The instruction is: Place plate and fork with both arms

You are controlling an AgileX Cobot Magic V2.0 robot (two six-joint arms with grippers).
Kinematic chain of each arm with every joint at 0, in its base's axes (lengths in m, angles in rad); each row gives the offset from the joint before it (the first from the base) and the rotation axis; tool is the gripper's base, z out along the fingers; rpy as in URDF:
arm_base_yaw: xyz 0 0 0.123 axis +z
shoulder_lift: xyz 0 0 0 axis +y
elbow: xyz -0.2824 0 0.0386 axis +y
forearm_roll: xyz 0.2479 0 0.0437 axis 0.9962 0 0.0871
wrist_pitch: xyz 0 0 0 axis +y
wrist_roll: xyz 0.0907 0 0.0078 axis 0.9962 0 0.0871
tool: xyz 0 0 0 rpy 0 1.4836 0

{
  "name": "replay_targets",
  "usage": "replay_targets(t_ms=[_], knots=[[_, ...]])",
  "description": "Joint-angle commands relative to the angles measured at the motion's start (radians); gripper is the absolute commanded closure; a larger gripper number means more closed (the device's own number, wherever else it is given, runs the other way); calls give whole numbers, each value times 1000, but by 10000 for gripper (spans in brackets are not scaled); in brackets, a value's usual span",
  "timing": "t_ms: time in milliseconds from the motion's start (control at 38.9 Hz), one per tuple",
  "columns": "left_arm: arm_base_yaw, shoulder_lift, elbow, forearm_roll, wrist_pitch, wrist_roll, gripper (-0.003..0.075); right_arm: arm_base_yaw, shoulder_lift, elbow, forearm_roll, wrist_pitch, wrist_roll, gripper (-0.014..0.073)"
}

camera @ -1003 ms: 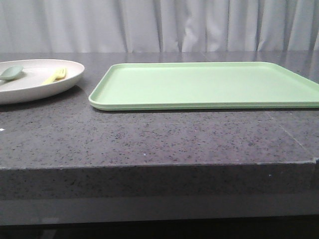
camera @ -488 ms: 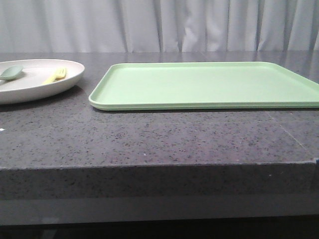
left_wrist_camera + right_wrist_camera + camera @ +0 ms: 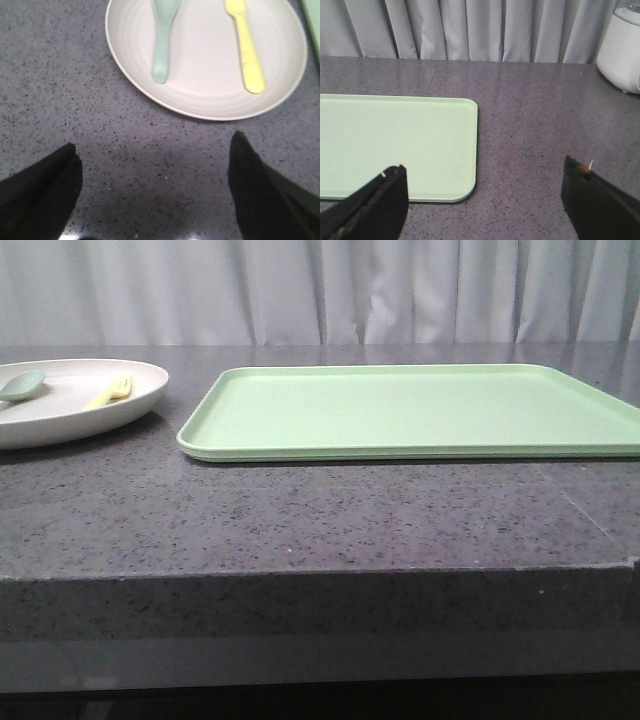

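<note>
On the dark speckled table [image 3: 300,520], seen from the front, the cream plate [image 3: 150,390] sits at the far left, partly cut off by the edge of the view. The yellow fork [image 3: 112,392] lies inside it, and a pale grey-green spoon [image 3: 22,386] rests in the plate further to the left. Just beside the plate, not touching it, lies a large pale green tray [image 3: 420,410] that runs off the right side. Grey curtains [image 3: 320,290] hang behind the table. Neither arm shows from here.

Over the left wrist, the camera looks down on the plate [image 3: 200,107], which sits on the table [image 3: 60,90] close ahead of the left gripper [image 3: 155,175]. The fork [image 3: 246,47] and the spoon [image 3: 162,40] lie side by side in the plate, well apart, both handles pointing toward the gripper. The black fingers [image 3: 45,185] are spread wide with nothing between them, above bare table just short of the plate's rim.

Over the right wrist, the right gripper [image 3: 485,195] hovers with its fingers [image 3: 375,200] also set wide and holding nothing. One finger overlaps the near edge of the tray [image 3: 395,140]; the other is over bare table [image 3: 530,125]. A white appliance [image 3: 622,47] stands at the far corner, with the curtains [image 3: 470,30] behind.
</note>
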Motion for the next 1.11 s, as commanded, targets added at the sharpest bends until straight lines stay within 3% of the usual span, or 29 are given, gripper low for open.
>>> replay_targets(t_ms=[0,206,437,591,1080], knots=[[56,85,-55,-64,-66,-27,153,-7,15,-36,-14,-73,-5,-49],[177,283,-100,-266,-125,-27,153,-7,15,-36,-14,-73,-5,-49],[185,436,-148,-412,-189,-14,154,-7,15,-36,-14,-73,-5,-49],[185,516,-182,-560,-191,114,169,-7,15,-36,-14,-73,-5,-49],[185,587,-199,-593,-215,135,465,-7,15,-36,-14,-69,-5,-49]])
